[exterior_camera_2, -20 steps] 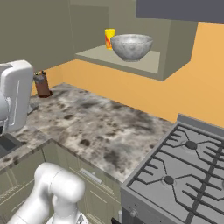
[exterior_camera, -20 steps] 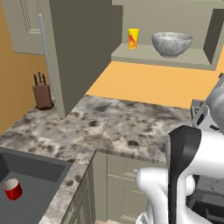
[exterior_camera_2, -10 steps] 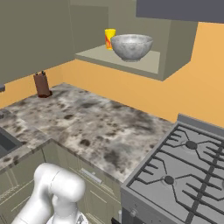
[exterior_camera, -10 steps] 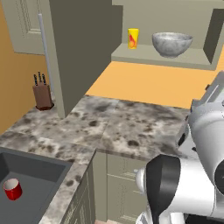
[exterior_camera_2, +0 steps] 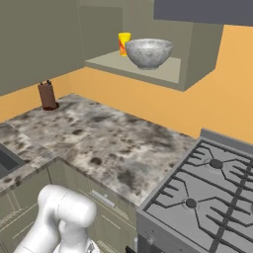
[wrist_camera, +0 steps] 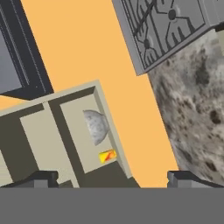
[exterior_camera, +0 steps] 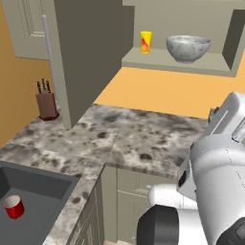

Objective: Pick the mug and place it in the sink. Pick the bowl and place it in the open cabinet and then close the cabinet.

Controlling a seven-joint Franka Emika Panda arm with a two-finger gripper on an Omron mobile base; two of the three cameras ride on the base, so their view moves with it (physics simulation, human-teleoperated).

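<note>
The red mug (exterior_camera: 14, 206) stands inside the dark sink (exterior_camera: 43, 184) at the lower left. On the shelf of the open cabinet (exterior_camera: 201, 63) sits the marbled bowl (exterior_camera: 188, 48), beside a yellow cup (exterior_camera: 145, 41). The cabinet's door (exterior_camera: 91, 52) stands swung out with its silver handle (exterior_camera: 48, 57). From the right base view, the bowl (exterior_camera_2: 148, 52) rests on the same shelf (exterior_camera_2: 163, 74). The rolled hand view looks at the bowl (wrist_camera: 96, 127) from far off. My gripper (wrist_camera: 113, 179) is open, its tips wide apart and holding nothing.
A knife block (exterior_camera: 46, 100) stands on the marbled counter (exterior_camera: 139, 139) by the wall. The stove (exterior_camera_2: 207, 197) lies at the right end of the counter. My white arm (exterior_camera: 215, 191) fills the lower right of the left base view.
The arm has swung: its white links loom much larger in the left base view, and the hand has left the left edge of the right base view. Mug and bowl have not moved.
</note>
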